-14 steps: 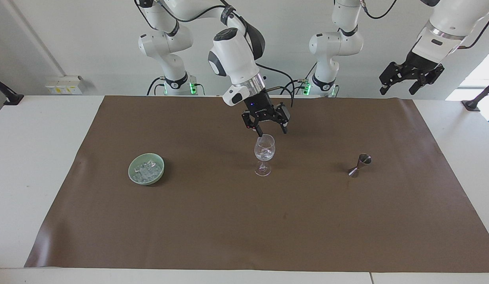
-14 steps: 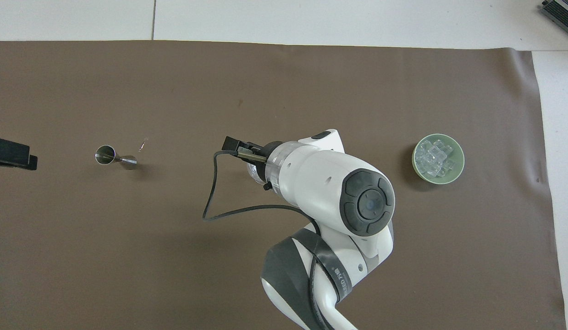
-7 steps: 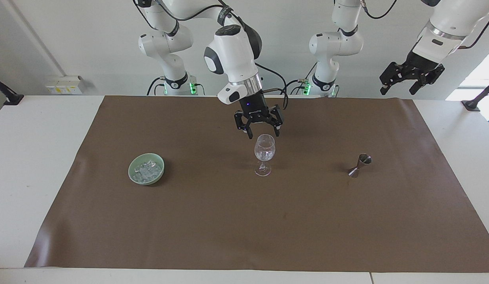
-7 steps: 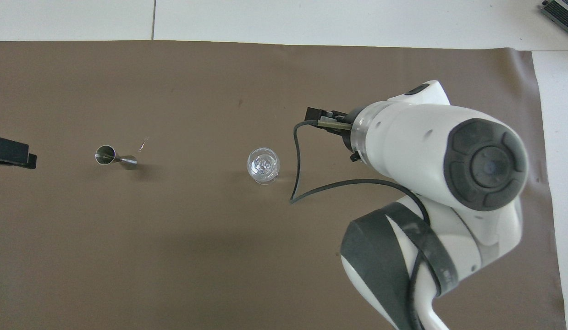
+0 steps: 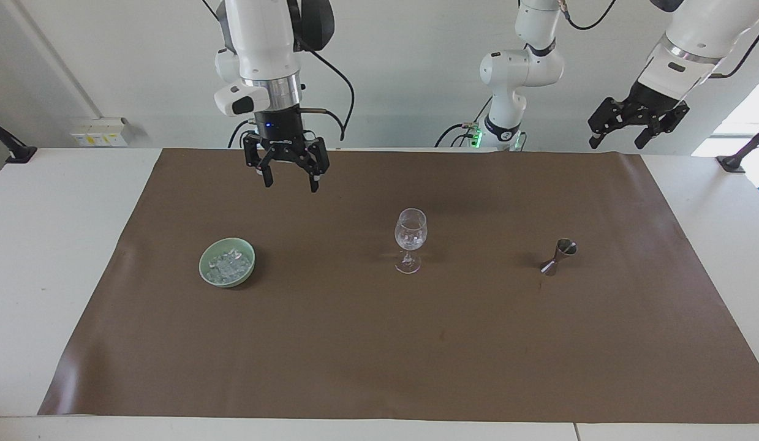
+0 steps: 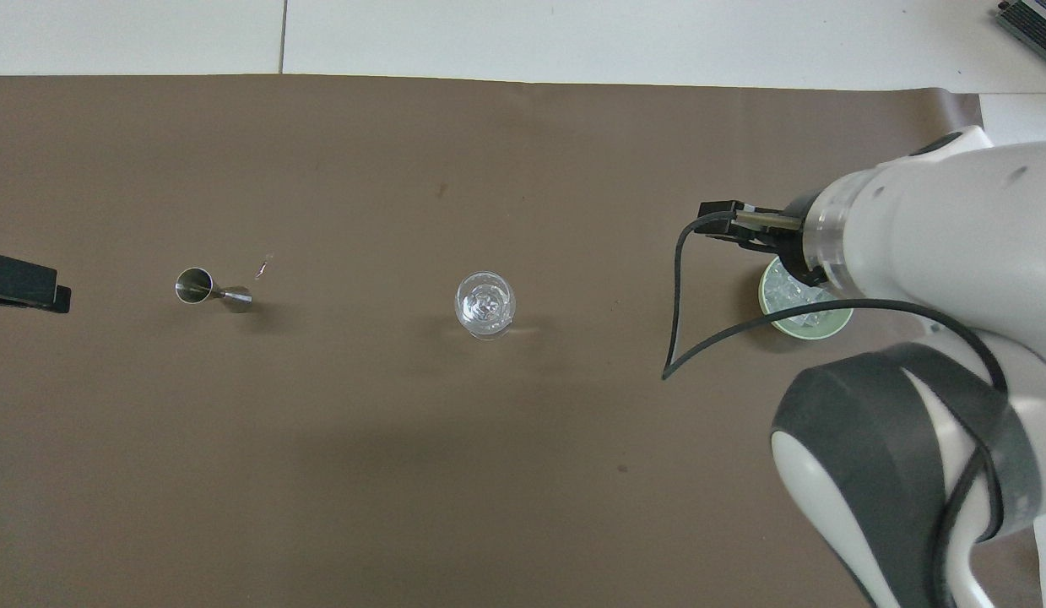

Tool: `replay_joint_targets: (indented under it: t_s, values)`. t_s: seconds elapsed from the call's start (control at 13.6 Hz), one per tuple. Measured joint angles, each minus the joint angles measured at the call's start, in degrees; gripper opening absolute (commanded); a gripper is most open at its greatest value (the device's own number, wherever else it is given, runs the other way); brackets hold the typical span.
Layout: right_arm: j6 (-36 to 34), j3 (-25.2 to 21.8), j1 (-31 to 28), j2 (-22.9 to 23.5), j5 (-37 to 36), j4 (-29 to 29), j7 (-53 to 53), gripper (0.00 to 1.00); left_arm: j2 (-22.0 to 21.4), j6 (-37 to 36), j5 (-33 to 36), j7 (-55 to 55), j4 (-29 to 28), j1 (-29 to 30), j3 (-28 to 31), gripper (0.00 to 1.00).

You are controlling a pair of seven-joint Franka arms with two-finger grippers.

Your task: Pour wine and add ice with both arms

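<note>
A clear stemmed wine glass stands upright mid-mat, with clear chunks glinting inside it. The ice lies heaped in a pale green bowl toward the right arm's end. My right gripper hangs open and empty high over the mat by the bowl; in the overhead view its own wrist hides it and covers part of the bowl. Held high past the mat's corner at the left arm's end, my left gripper waits open and empty. No wine shows in either view.
A small steel jigger stands on the brown mat toward the left arm's end, level with the glass. White table borders the mat on all sides but the arms' own.
My right gripper has left its place just above the glass, risen, and swung toward the right arm's end, over the bowl's part of the mat. The left arm has stayed put.
</note>
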Motion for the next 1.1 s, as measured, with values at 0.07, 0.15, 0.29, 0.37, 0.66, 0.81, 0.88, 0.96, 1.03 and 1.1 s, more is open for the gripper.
replay_joint_targets:
  t_s: [0.07, 0.15, 0.29, 0.37, 0.66, 0.81, 0.88, 0.96, 1.03, 1.1]
  values:
    - [-0.88, -2.15, -0.16, 0.04, 0.2, 0.0, -2.36, 1.0, 0.0, 0.0, 0.01, 0.07, 0.12, 0.0, 0.05, 1.0]
    - [-2.03, -4.59, -0.18, 0.06, 0.4, 0.0, -5.44, 1.0, -0.01, 0.01, 0.02, 0.1, 0.25, 0.0, 0.08, 1.0]
    - [-4.69, -9.0, -0.28, 0.06, 0.66, 0.01, -12.13, 1.0, -0.01, 0.02, 0.07, 0.14, 0.41, 0.0, 0.08, 1.0]
    - [-6.07, -10.28, -0.44, 0.04, 0.71, 0.01, -14.34, 1.0, 0.02, 0.02, 0.17, 0.2, 0.42, 0.0, 0.08, 1.0]
    - [-11.96, -10.74, -1.11, -0.28, 0.83, 0.2, -16.12, 1.0, 0.27, 0.02, 0.34, 0.45, 0.31, -0.02, -0.07, 1.0]
    - [-14.66, -10.67, -1.11, -0.45, 2.92, 0.87, -16.12, 1.0, 0.27, 0.02, 0.34, 0.53, -0.07, -0.05, -0.19, 1.0]
    - [-15.1, -10.66, -1.1, -0.52, 3.85, 1.07, -16.12, 1.0, 0.27, 0.02, 0.34, 0.57, -0.3, -0.06, -0.21, 1.0]
    - [-15.22, -10.66, -1.1, -0.59, 4.38, 1.09, -16.12, 1.0, 0.26, 0.02, 0.34, 0.71, -0.51, -0.06, -0.22, 1.0]
    - [-15.48, -10.65, -1.1, -0.61, 4.81, 1.09, -16.12, 1.0, 0.26, 0.02, 0.34, 1.03, -0.67, -0.07, -0.23, 1.0]
    - [-16.14, -10.59, -1.1, -0.66, 4.98, 1.11, -16.12, 1.0, 0.25, 0.02, 0.34, 1.38, -0.78, -0.07, -0.22, 1.0]
